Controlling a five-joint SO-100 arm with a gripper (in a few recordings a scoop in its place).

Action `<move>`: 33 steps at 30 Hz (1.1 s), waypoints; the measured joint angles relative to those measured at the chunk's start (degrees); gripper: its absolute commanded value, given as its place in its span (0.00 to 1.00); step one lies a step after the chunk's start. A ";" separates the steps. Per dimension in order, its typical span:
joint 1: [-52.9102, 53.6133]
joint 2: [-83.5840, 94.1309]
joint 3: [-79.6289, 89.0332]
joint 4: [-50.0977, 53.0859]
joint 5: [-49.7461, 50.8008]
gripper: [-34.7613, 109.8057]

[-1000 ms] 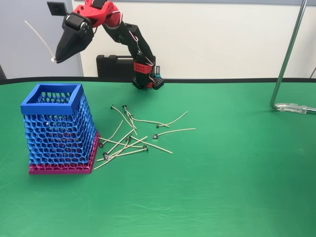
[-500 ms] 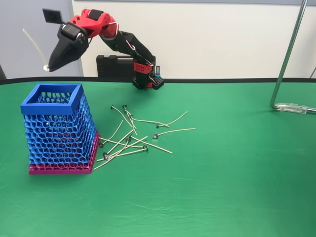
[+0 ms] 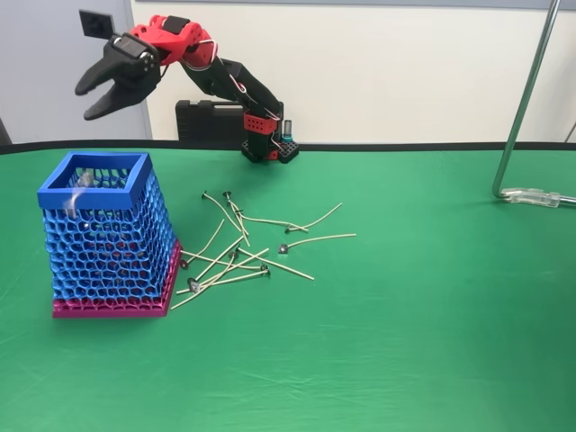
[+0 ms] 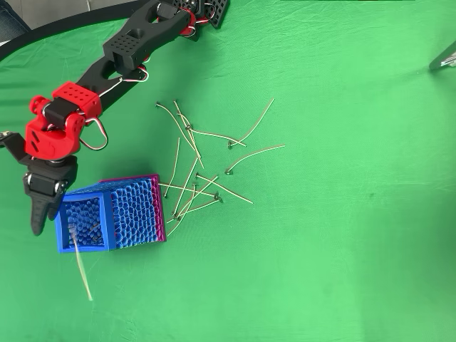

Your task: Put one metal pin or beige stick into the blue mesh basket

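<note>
The pincer (image 3: 97, 90), jaws apart and holding nothing, hangs above the basket (image 3: 94, 185). A stick (image 4: 80, 260) is falling at the basket's rim. I judge it may catch there; nudging it inward would then finish. Spare sticks (image 3: 243, 247) litter the desk (image 3: 405, 315).

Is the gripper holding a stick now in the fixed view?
No, the gripper hangs open above the blue mesh basket, with nothing between its fingers.
</note>
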 measured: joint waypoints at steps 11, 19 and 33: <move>0.00 -0.44 -0.79 0.00 0.53 0.44; -0.26 4.39 7.21 0.00 2.99 0.28; -12.04 37.09 50.98 0.00 5.10 0.25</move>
